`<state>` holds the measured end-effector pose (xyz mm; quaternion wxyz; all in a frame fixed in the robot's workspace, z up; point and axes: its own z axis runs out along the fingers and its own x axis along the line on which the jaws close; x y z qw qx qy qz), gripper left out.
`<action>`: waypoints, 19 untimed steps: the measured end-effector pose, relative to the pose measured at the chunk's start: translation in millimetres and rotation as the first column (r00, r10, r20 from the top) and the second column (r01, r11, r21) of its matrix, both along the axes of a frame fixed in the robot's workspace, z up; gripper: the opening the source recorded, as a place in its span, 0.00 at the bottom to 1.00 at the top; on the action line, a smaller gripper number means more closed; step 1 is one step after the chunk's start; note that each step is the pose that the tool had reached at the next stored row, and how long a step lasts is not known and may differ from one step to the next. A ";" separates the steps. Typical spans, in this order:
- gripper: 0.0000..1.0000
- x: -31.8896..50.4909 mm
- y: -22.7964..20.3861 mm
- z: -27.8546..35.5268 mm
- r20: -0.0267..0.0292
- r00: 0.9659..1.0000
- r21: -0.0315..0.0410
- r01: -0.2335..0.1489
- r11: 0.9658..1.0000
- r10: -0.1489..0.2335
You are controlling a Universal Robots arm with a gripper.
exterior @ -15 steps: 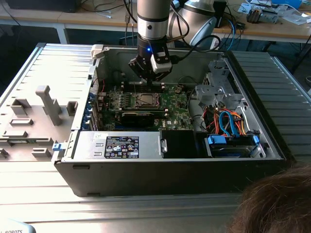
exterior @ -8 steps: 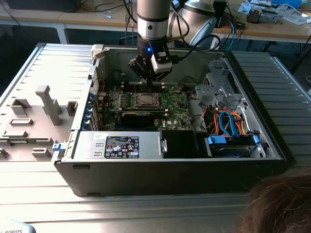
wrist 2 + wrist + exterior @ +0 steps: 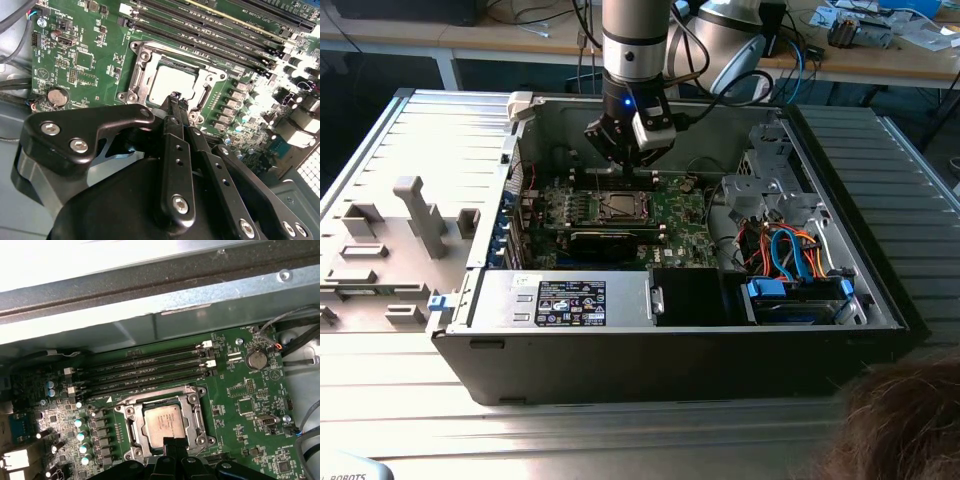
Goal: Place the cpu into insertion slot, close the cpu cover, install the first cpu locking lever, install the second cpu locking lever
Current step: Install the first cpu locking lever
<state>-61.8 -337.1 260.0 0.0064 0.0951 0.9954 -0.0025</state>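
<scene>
Looking at the open PC case (image 3: 670, 370) on the counter (image 3: 620, 440), you see the tool (image 3: 628, 150) hanging low over the green board (image 3: 680, 215). In both wrist views the cpu (image 3: 172, 82) (image 3: 162, 421) sits flat in the insertion slot (image 3: 131, 414), silver top up. The cpu cover (image 3: 145, 82) (image 3: 192, 412) lies down around it, framing it thru its window. The tool tip (image 3: 177, 97) is a little way above the socket. It's narrow: fingers (image 3: 175, 150) drawn together, nothing btwn them. The tip isn't touching the cover. Long black memory slots (image 3: 150, 371) run just beside the socket.
</scene>
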 end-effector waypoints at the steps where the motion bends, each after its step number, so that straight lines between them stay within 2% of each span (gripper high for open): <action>1: 0.11 0.0 0.0 0.0 0.000 1.000 0.000 -0.002 1.000 0.002; 19: 0.11 0.0 0.0 0.0 0.000 0.999 0.000 -0.048 0.999 0.048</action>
